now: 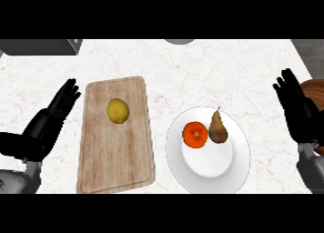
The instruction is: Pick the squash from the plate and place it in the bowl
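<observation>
A white plate (208,170) lies right of centre on the counter. On its upper part an orange round fruit (195,134) touches a brown pear-shaped fruit (218,129) with a thin stem. I cannot tell which of the two is the squash. A brown wooden bowl (322,89) sits at the right edge, partly hidden behind my right hand (299,111). That hand is open, fingers up, right of the plate and holding nothing. My left hand (47,123) rests open near the left edge, far from the plate.
A wooden cutting board (118,159) lies left of the plate with a yellow lemon-like fruit (118,110) on it. A grey box (40,46) stands at the back left, and a grey round object (180,41) shows at the back edge.
</observation>
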Available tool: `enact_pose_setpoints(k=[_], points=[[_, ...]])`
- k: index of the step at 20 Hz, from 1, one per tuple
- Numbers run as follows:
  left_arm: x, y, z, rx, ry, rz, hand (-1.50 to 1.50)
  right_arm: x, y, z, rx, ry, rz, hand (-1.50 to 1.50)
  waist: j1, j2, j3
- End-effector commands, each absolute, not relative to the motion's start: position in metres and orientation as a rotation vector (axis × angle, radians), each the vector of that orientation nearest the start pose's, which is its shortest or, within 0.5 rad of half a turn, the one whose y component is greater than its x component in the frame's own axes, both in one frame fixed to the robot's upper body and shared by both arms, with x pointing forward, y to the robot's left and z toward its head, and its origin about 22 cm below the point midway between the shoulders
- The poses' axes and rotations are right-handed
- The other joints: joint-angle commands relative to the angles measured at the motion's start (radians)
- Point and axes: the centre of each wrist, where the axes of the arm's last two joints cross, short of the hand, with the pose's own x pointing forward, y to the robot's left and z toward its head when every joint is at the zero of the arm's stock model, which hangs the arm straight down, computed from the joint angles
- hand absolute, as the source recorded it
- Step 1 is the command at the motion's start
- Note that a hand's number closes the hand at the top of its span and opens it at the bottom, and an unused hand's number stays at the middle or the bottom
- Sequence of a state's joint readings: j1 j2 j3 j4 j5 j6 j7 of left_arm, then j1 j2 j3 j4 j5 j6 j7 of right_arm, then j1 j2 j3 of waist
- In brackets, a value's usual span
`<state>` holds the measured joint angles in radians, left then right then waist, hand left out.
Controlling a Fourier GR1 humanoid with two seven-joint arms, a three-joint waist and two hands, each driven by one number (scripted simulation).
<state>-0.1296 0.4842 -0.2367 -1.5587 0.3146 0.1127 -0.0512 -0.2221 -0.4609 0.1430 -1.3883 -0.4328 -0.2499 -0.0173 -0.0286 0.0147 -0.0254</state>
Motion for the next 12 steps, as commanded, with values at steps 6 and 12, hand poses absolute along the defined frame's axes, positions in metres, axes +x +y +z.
enact_pose_setpoints(k=[6, 12], points=[[0.273, 0.238, 0.054, -0.072, -1.645, -0.375, 0.00, 0.248, -0.213, 0.043, -0.273, -1.849, -0.096, 1.50, 0.003, -0.023, 0.025], [0.276, 0.197, 0.048, -0.174, -1.584, -0.372, 0.00, 0.245, -0.162, -0.010, -0.440, -1.741, 0.045, -1.50, 0.028, -0.014, 0.026]])
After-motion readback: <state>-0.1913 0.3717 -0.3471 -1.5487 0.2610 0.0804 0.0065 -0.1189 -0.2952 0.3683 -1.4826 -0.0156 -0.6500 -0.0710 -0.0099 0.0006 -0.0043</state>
